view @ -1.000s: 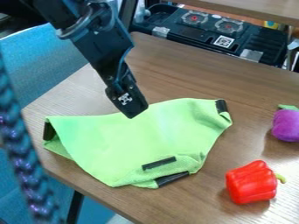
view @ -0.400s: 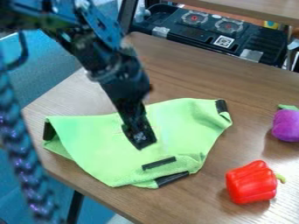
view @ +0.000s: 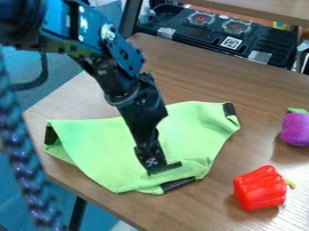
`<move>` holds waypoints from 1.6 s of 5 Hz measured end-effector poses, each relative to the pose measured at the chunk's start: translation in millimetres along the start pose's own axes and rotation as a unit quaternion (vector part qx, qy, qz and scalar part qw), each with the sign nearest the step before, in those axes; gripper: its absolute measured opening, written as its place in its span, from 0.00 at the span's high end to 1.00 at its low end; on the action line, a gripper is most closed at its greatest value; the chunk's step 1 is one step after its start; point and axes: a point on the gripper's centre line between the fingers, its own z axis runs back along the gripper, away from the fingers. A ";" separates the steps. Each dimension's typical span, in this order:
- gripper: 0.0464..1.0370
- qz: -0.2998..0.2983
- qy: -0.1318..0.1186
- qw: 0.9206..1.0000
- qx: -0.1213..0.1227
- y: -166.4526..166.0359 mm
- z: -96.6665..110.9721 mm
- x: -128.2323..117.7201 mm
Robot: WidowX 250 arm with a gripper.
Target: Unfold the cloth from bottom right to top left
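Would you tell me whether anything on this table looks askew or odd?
Only the green cloth looks askew: it lies rumpled, partly folded near its lower edge, with black strips at uneven angles. Nothing looks spilled.

the black, hard-shelled claw (view: 151, 169) points steeply down, its tip slightly toward the view's right. a small black-and-white square marker (view: 152, 161) sits just above that tip. directly above the claw, the ridged black plastic wrist (view: 128, 95) leans the same way. farther up and to the view's left of the claw, the long, blue-and-black jointed arm (view: 78, 28) slopes down toward it from the upper left. 1 thin black cable (view: 42, 74) hangs in a curve below the arm, up and left of the claw.
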 end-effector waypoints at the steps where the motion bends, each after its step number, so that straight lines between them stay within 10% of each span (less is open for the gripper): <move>1: 0.04 -0.010 0.012 1.000 -0.001 -3.4 -11.1 -2.2; 4: 0.08 -0.026 0.037 0.999 0.000 -10.7 -32.6 -3.9; 6: 0.54 -0.026 0.050 0.998 0.005 -11.2 -44.6 -8.1; 8: 0.54 -0.026 0.054 0.998 0.007 -11.4 -48.5 -9.1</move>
